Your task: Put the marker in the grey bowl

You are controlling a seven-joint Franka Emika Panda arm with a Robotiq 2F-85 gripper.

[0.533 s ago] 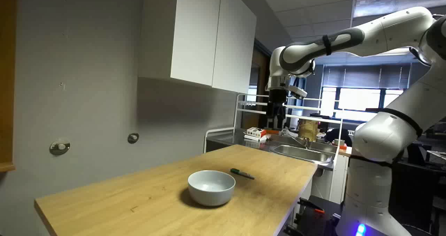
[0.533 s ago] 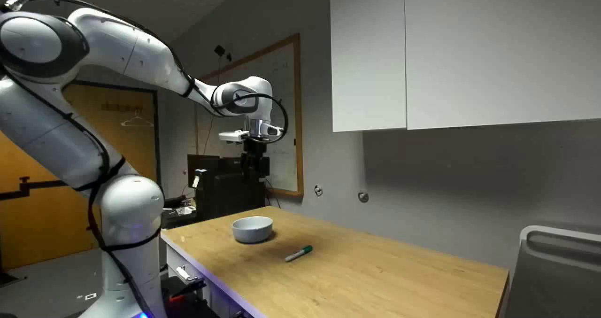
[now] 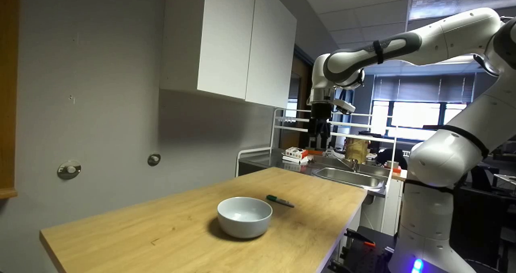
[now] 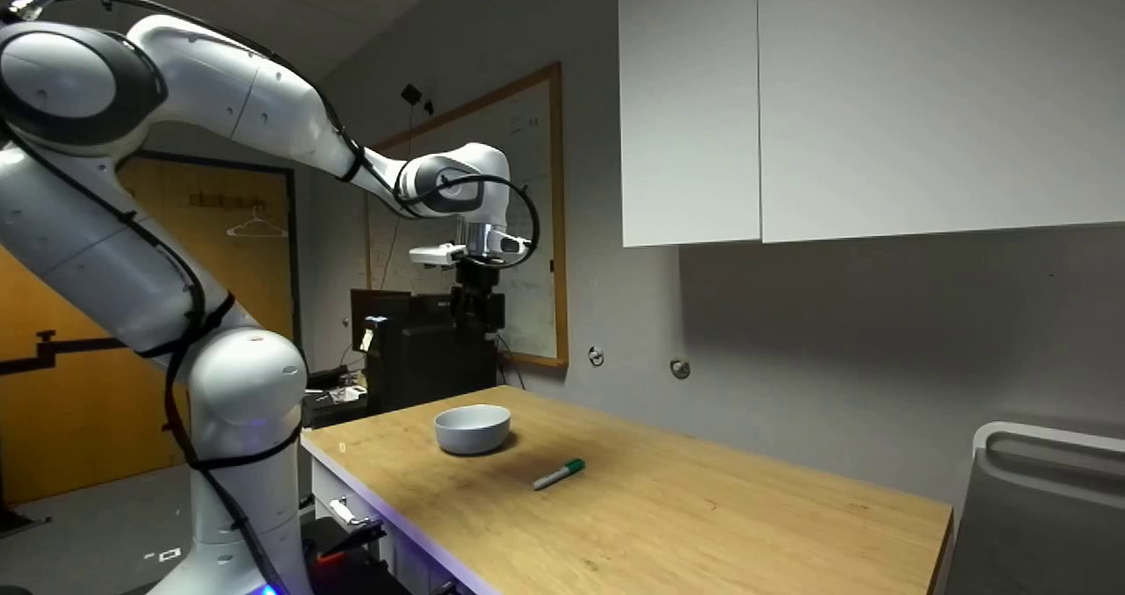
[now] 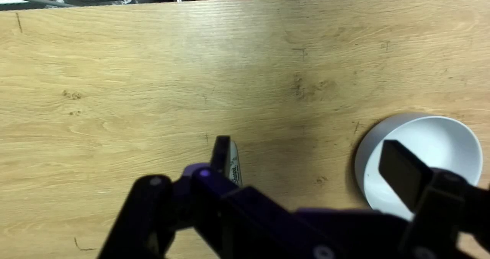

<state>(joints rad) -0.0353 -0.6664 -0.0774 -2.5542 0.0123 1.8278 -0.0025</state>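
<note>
The marker (image 4: 559,475): we find it lying flat on the wooden tabletop (image 4: 703,525), green cap at one end, pale barrel at the other, set in from the edges.
The grey bowl (image 3: 244,226): upright on the same wood. We see it near the marker yet apart, a strip of wood between them in both exterior views.
The gripper (image 5: 312,159): pointing down, well above the tabletop, its fingers (image 5: 221,153) spread wide. Between them, in the wrist view, we look onto wood grain and part of the grey bowl; one finger covers some of the marker, the other some of the grey bowl.
Robot-side edge: it faces the base of the arm (image 3: 447,39); we see marker and grey bowl both inward of it.
Wall-side edge: it runs along the grey wall (image 3: 109,144); whether they touch we cannot tell.
Overhead: the white cabinet (image 3: 229,39) hangs higher up, and in both exterior views we see a gap between it and the arm.
Sink end: past the short edge we see the metal sink (image 3: 350,178); a white rail frame (image 3: 363,137) shows behind the gripper in an exterior view.
Room below: a tall stretch of air separates the fingertips from the wood.
</note>
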